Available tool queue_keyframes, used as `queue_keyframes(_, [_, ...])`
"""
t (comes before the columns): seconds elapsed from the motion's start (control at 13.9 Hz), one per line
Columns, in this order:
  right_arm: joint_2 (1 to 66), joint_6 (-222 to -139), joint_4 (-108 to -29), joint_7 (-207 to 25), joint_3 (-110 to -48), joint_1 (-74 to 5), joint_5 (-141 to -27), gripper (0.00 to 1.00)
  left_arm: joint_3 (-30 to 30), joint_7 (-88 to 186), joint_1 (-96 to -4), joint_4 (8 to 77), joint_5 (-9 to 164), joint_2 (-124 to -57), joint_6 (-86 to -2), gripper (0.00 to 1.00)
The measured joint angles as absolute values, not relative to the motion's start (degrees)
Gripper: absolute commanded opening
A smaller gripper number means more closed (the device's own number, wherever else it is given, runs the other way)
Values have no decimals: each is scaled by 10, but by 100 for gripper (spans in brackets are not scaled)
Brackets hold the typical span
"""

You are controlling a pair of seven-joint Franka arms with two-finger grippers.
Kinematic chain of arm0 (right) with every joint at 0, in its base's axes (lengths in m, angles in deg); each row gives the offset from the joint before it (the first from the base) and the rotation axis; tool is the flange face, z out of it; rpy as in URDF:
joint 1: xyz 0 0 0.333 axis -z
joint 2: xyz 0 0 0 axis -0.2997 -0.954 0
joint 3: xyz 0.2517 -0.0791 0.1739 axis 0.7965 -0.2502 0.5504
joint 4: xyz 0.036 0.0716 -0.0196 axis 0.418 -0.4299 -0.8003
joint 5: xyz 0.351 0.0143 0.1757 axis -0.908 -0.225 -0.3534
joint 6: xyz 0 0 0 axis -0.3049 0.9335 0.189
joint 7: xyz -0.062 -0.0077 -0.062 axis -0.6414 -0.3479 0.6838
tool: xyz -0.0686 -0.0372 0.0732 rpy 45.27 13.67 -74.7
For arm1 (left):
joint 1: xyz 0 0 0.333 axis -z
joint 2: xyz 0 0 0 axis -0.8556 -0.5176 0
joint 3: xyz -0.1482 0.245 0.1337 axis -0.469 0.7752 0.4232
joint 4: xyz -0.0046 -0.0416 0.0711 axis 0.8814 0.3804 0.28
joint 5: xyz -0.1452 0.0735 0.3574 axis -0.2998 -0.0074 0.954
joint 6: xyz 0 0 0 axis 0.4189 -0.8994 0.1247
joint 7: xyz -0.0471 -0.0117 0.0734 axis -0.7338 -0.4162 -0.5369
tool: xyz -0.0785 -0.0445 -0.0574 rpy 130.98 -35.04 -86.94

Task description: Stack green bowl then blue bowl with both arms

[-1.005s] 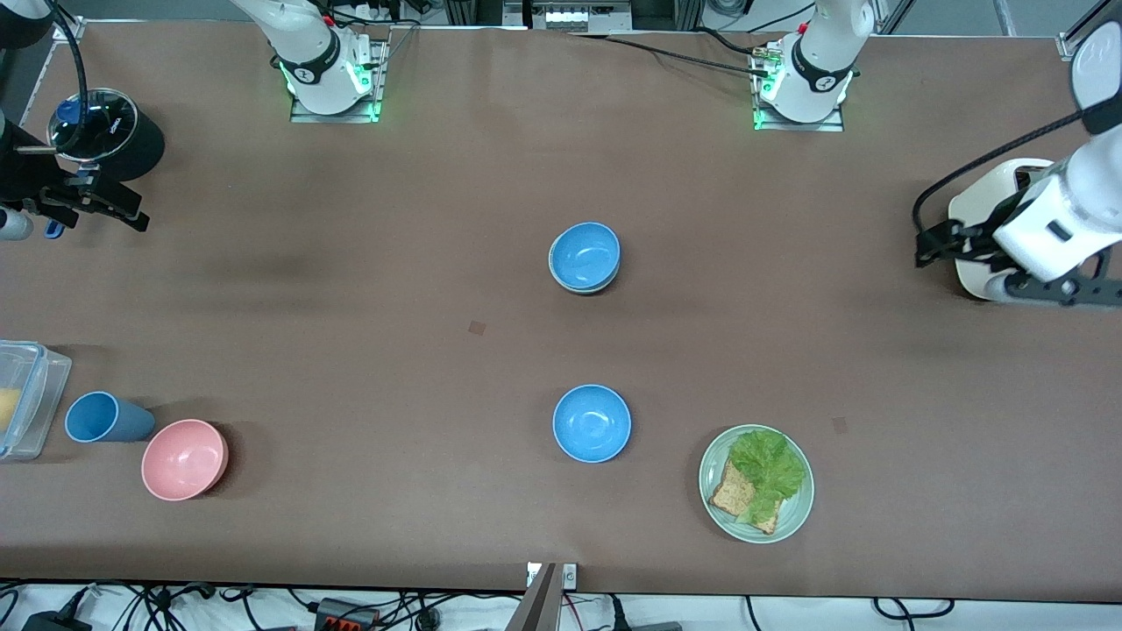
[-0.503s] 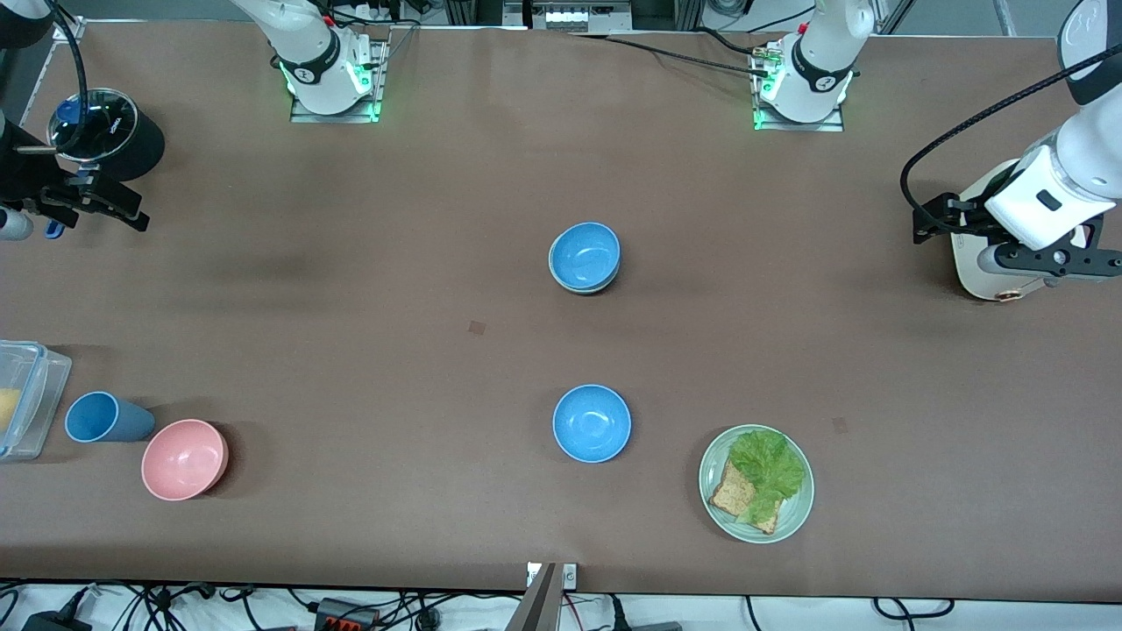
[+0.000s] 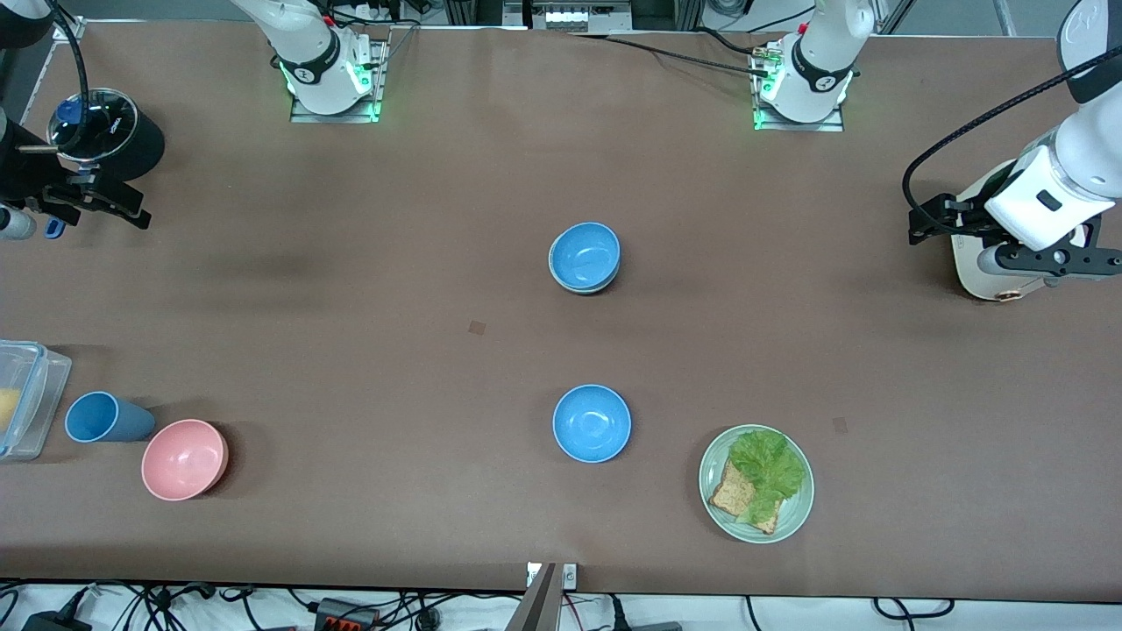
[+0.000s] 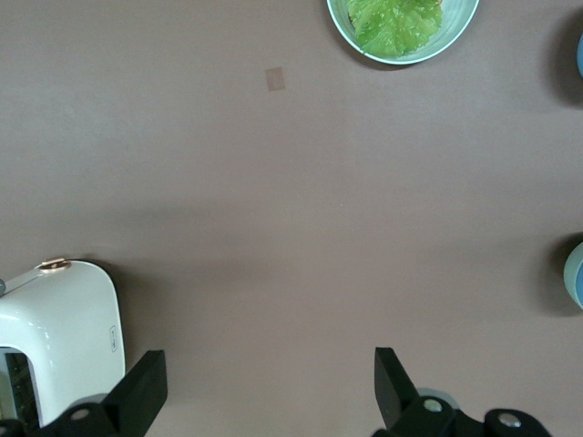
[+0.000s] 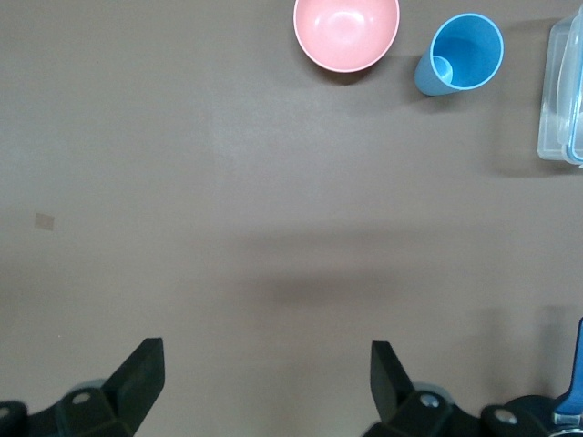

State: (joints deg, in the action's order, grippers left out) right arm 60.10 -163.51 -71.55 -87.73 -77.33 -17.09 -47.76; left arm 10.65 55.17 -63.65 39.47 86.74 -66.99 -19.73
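One blue bowl [image 3: 585, 254] sits nested in the green bowl [image 3: 561, 280] at mid-table, so only the green bowl's pale rim shows under it. A second blue bowl [image 3: 592, 422] stands alone, nearer the front camera. My left gripper [image 3: 1047, 262] hangs open over the white appliance [image 3: 986, 276] at the left arm's end; in the left wrist view the left gripper [image 4: 267, 355] has only bare table between its fingers. My right gripper [image 3: 96, 202] hangs open at the right arm's end, and in the right wrist view the right gripper [image 5: 264, 346] is empty too.
A pale green plate [image 3: 793, 517] with lettuce and bread lies beside the lone blue bowl. A pink bowl [image 3: 184, 458], a blue cup [image 3: 103, 417] and a clear container [image 3: 26, 399] sit at the right arm's end. A black round device [image 3: 110, 131] stands by the right gripper.
The left arm has drawn back over the white appliance, away from the front camera, then slowed almost to a stop. The right arm has barely shifted. The bowls have not moved.
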Motion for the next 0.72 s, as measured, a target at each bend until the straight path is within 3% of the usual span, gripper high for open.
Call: queue_keyframes(0.72, [601,-1633,-715,-877,-773,-171,-478,100,110,551,-638,395,851,-670,-197,100])
